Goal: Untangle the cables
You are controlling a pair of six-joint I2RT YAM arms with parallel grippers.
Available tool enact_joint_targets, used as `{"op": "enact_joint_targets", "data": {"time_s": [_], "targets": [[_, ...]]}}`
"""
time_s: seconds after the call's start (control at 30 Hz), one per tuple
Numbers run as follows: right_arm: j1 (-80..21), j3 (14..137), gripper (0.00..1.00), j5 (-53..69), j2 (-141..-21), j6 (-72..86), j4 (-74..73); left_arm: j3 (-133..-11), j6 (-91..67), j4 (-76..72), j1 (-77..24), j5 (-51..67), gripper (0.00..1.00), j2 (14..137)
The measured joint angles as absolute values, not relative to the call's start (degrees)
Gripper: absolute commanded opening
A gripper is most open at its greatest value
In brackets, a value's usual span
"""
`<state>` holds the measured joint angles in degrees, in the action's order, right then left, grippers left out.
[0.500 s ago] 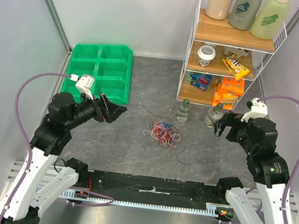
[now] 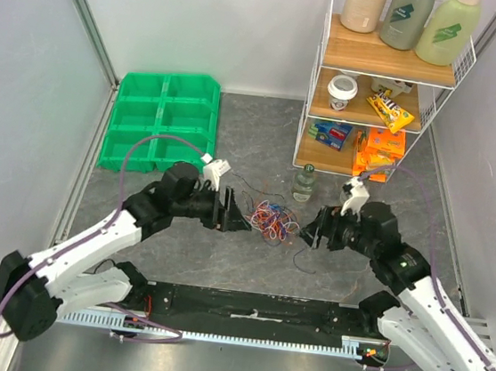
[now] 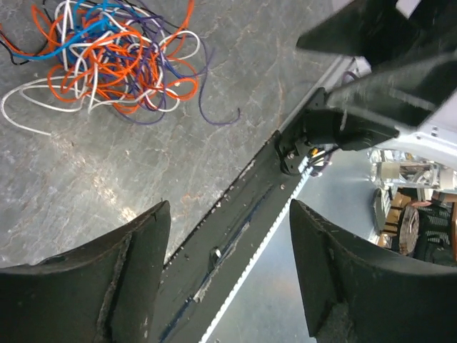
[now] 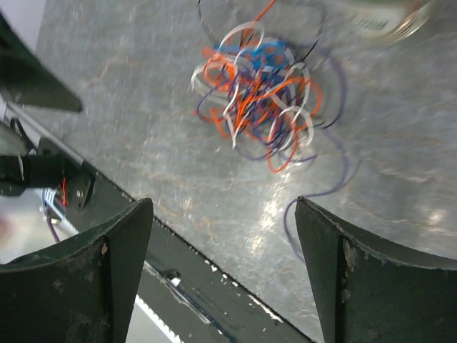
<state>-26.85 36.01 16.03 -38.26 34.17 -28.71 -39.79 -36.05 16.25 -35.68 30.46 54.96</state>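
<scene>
Both arms reach low over the tabletop (image 2: 262, 142). The cables (image 2: 273, 219) lie in 1 loose tangle of orange, blue, white and purple, right between the 2 hands. The left hand (image 2: 236, 215) is just beside the tangle's left edge, fingers spread apart, gripping nothing. The right hand (image 2: 312, 232) faces it from the other side, fingers wide apart too, empty. 1 dark strand trails off toward the near edge. A bottle (image 2: 303, 182) stands just behind.
</scene>
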Motion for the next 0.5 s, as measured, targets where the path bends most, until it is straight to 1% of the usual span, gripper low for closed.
{"op": "enact_joint_targets", "data": {"time_s": [0.1,0.17,0.27,0.37,0.5], "targets": [[-34.89,30.96,0.86,13.72,-39.59,37.89,-23.86,-39.83,-36.32,13.15,-37.87,28.23,0.67,60.14],[-39.62,28.91,0.85,11.33,-41.65,39.46,-21.74,-40.36,-36.32,12.16,-38.33,26.46,0.66,64.34],[-45.5,27.4,0.81,7.25,-46.22,41.23,-19.09,-41.6,-36.29,11.05,-38.46,23.94,0.64,70.13],[-47.75,27.07,0.76,3.81,-48.69,42.35,-16.6,-43.2,-36.07,9.87,-38.5,22.39,0.6,75.26],[-47.9,25.74,0.69,0.01,-48.75,43.83,-12.84,-47.22,-34.92,9.72,-38.65,19.79,0.6,80.64]]}}
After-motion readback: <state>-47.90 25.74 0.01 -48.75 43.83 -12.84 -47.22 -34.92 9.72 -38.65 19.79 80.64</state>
